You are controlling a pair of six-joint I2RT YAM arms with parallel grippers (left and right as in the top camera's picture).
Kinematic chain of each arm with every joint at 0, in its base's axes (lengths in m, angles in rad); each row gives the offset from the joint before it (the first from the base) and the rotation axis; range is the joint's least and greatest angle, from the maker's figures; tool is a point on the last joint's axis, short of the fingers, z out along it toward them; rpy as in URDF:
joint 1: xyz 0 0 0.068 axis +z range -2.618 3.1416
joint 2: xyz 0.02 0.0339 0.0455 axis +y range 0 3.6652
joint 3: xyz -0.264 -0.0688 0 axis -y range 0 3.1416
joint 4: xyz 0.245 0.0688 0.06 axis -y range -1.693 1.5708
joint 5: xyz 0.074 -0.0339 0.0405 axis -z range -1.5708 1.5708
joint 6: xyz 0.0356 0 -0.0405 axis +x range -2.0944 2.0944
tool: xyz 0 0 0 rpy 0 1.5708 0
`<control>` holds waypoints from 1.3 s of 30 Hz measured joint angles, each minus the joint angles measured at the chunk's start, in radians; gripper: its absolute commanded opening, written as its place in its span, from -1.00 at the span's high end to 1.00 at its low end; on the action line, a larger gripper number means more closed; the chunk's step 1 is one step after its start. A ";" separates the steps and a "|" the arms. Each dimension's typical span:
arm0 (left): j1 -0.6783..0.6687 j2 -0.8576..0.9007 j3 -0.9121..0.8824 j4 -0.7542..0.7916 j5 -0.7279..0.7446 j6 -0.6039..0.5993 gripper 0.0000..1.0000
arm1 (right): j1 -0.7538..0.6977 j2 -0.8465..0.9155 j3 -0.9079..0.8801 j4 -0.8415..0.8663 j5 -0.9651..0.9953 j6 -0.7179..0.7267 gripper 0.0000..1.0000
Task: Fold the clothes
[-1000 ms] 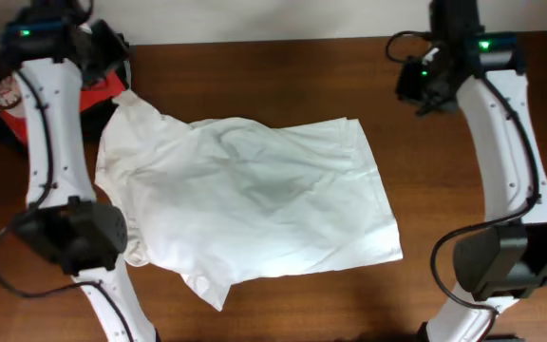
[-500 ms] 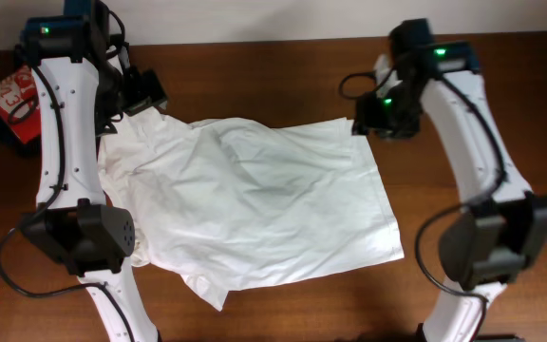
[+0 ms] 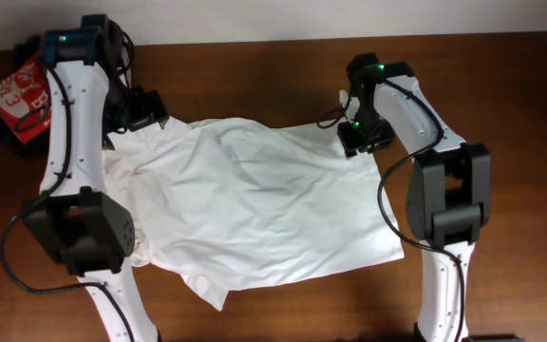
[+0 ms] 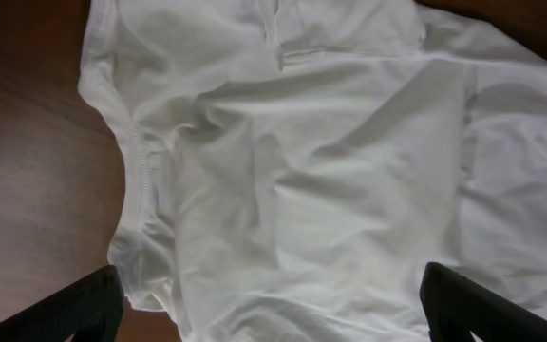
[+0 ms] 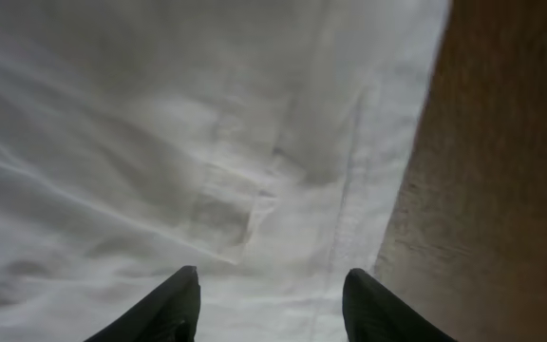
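Observation:
The white T-shirt (image 3: 254, 204) lies spread and wrinkled on the brown table, print not showing. My left gripper (image 3: 145, 109) hovers over the shirt's far left corner, near a sleeve; in the left wrist view its fingers (image 4: 273, 304) are wide open over the cloth (image 4: 330, 161), with nothing between them. My right gripper (image 3: 357, 138) hovers over the shirt's far right corner; in the right wrist view its fingers (image 5: 272, 304) are open above the hemmed edge (image 5: 254, 190), with bare table to the right.
A red garment with white lettering (image 3: 12, 95) lies at the table's far left corner on something dark. The wooden table (image 3: 501, 228) shows around the shirt. A pale wall runs along the back edge.
Both arms have swung inward and down from the table's far corners to the shirt's far corners. The shirt has not visibly moved.

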 measured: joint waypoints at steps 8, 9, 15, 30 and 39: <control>0.000 0.000 -0.006 -0.002 -0.001 0.000 -0.98 | 0.058 0.001 -0.010 0.002 0.017 -0.059 -0.04; 0.000 0.000 -0.006 -0.002 -0.003 0.000 -0.98 | 0.061 0.002 -0.017 0.009 0.017 -0.063 -0.03; 0.000 0.000 -0.006 -0.006 -0.011 0.000 -0.98 | 0.064 0.004 -0.078 0.070 0.021 -0.071 0.12; 0.000 0.000 -0.006 -0.005 -0.018 0.000 -0.98 | 0.061 0.008 -0.056 0.168 0.165 -0.034 0.92; 0.000 0.000 -0.006 -0.014 -0.019 0.000 -0.98 | -0.117 0.023 0.398 0.195 0.274 -0.014 0.22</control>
